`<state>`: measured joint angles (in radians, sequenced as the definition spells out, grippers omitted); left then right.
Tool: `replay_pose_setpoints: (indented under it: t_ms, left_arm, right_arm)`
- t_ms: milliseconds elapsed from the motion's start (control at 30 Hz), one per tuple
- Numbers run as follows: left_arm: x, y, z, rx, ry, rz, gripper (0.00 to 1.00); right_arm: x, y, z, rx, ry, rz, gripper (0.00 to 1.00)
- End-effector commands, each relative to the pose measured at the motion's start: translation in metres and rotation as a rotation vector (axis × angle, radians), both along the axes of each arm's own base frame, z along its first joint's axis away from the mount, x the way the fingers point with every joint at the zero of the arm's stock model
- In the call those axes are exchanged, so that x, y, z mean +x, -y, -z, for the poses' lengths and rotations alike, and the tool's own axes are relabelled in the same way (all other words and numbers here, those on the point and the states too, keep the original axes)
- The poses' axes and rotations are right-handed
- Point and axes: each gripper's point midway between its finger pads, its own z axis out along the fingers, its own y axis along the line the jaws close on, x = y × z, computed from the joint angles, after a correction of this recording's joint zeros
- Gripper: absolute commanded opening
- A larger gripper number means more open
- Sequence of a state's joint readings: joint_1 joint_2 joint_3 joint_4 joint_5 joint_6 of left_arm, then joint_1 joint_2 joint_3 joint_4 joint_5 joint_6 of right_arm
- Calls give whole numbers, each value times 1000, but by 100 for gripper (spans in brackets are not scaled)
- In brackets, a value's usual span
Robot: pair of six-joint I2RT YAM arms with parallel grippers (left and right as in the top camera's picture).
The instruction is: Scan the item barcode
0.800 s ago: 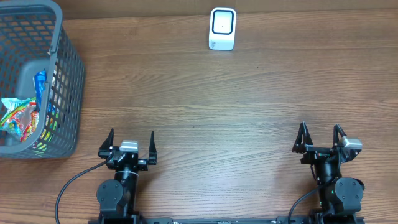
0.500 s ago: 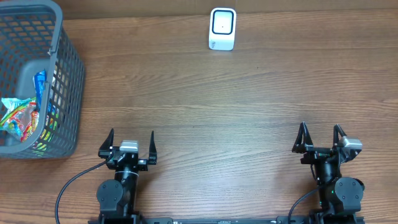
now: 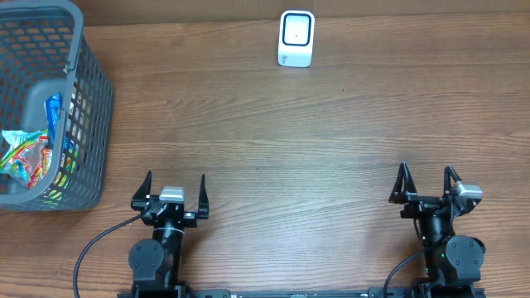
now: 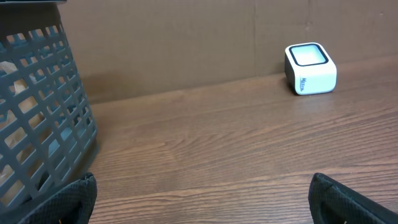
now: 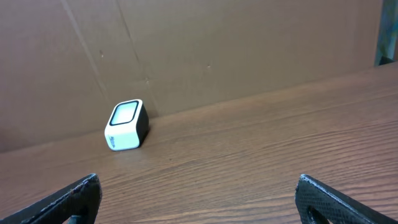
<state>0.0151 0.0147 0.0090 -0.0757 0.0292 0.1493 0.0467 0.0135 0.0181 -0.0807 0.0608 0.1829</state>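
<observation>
A white barcode scanner [image 3: 296, 38] with a pale window stands at the table's far edge; it shows too in the left wrist view as the scanner [image 4: 310, 68] and in the right wrist view as the scanner [image 5: 126, 125]. Colourful packaged items [image 3: 26, 157] lie inside a grey mesh basket [image 3: 81, 108] at the far left. My left gripper [image 3: 175, 184] hovers near the front edge, open and empty. At the front right, my right gripper [image 3: 426, 179] is open too, holding nothing. Both are far from the scanner.
A brown cardboard wall [image 4: 186, 37] backs the table behind the scanner. The basket's wall [image 4: 37, 118] stands close on the left of my left gripper. Bare wooden tabletop [image 3: 290, 149] stretches between the grippers and the scanner.
</observation>
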Motion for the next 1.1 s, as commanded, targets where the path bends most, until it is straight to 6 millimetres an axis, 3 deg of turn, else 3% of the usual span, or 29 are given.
replay_pose_setpoints:
  t_ms: [0,1067]
  left_arm:
    - [0,-2,0,-10,3,-12,100]
    - [0,3,-3,2,15,20,100]
  right_arm:
    - [0,1,1,-1,6,9,100]
    - [0,-1,0,0,11,-2,100]
